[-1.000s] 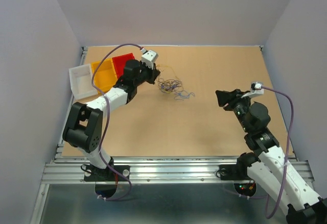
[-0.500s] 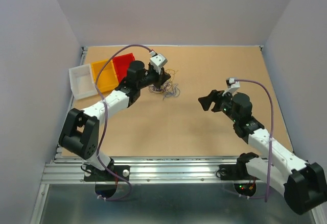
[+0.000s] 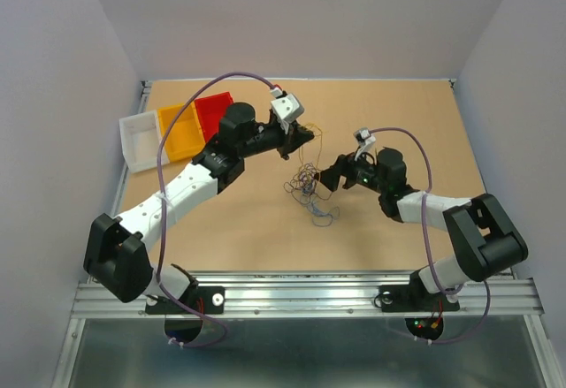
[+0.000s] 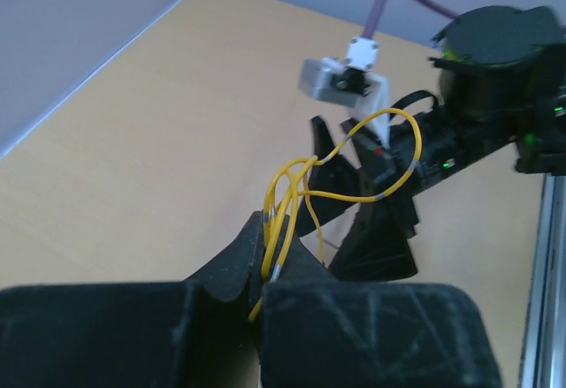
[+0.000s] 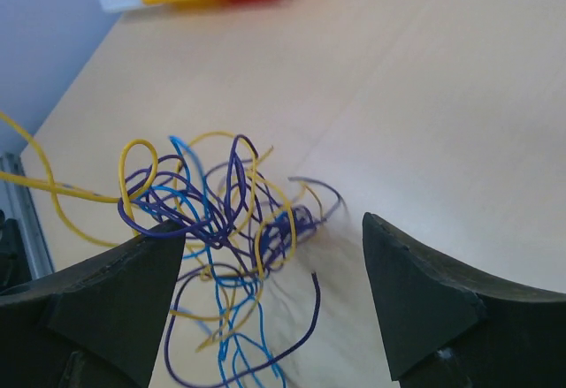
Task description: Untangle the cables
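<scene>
The left gripper (image 3: 299, 137) is clenched on a yellow cable (image 4: 296, 195) leading to the tangle of cables (image 3: 309, 189), while the right gripper (image 3: 329, 178) gapes wide just beside it.

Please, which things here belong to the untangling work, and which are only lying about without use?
For the job: tangle of blue, purple and yellow cables; yellow cable pinched in the shut left gripper; open right gripper facing the tangle.
Lying about: red bin, yellow bin, white bin, at the far left of the table.
</scene>
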You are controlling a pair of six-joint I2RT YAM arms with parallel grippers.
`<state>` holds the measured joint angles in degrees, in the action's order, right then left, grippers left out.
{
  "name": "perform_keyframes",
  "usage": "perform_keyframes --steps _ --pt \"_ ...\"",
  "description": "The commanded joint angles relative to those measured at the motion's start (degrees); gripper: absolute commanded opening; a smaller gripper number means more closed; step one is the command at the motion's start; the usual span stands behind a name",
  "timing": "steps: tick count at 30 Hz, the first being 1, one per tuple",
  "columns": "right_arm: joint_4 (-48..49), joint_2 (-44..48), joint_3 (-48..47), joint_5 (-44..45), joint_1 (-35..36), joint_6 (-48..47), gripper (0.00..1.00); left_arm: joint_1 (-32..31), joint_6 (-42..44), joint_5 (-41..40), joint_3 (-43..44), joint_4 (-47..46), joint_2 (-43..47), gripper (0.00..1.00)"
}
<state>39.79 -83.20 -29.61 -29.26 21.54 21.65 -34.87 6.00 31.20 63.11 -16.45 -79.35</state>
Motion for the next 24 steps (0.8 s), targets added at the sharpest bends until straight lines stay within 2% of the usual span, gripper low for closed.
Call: perform_keyframes --steps 1,4,6,7,9,10,11,12,15,16,19,20,22,23,24 --pt "12.8 -3.2 -7.0 -6.4 2.4 0.5 0.86 -1.0 -1.5 1.1 6.0 0.1 3.4 0.0" --pt "12.5 -6.2 -9.7 -6.9 4.5 -0.2 0.74 -1.5 -3.0 2.1 10.1 1.0 1.8 0.0" --pt "12.2 -8.4 -11.0 -6.4 4.7 0.7 0.52 -1.7 -3.4 1.8 12.2 1.5 0.6 0.0" --pt "12.1 -9.1 -11.9 -6.3 4.7 0.7 0.49 -1.8 -3.7 1.9 15.0 2.5 -0.3 0.0" --pt "11.6 -10.7 -12.7 -7.0 4.7 0.4 0.34 -2.0 -3.5 1.7 20.6 4.0 -1.1 0.0" --pt "11.4 -11.0 -12.9 -7.2 4.7 0.4 0.3 -2.0 -3.2 1.4 22.8 5.0 -1.3 0.0" --pt "10.3 -11.2 -13.5 -6.7 4.8 0.2 0.17 -2.2 -2.5 0.5 25.2 7.5 -2.0 0.0" --pt "9.6 -11.3 -13.6 -6.3 4.8 0.0 0.12 -2.2 -2.1 -0.2 30.0 8.7 -2.3 0.0" --pt "5.8 -10.6 -14.2 -2.0 4.7 -0.9 0.01 -2.2 -0.6 -4.6 37.0 13.2 -2.6 0.0" --pt "4.4 -10.2 -14.4 0.0 4.7 -1.1 0.0 -2.2 -0.2 -6.0 40.6 13.9 -2.5 0.0" --pt "-5.0 -8.9 -16.7 15.3 4.7 0.6 0.01 -2.2 0.1 -13.2 44.0 15.0 -0.6 0.0" --pt "-12.2 -8.6 -17.8 27.3 4.8 1.6 0.0 -2.1 0.1 -18.3 44.2 14.9 0.8 0.0" --pt "-19.7 -7.6 -20.0 40.5 4.8 6.7 0.0 -2.2 0.3 -23.5 43.7 14.7 2.1 0.0" --pt "-23.8 -5.7 -19.6 50.5 4.7 7.8 0.01 -2.2 0.7 -28.6 43.2 14.3 3.0 0.0" --pt "-24.1 -4.4 -18.7 53.2 4.7 8.8 0.01 -2.1 1.5 -30.7 41.6 14.0 3.3 0.0"
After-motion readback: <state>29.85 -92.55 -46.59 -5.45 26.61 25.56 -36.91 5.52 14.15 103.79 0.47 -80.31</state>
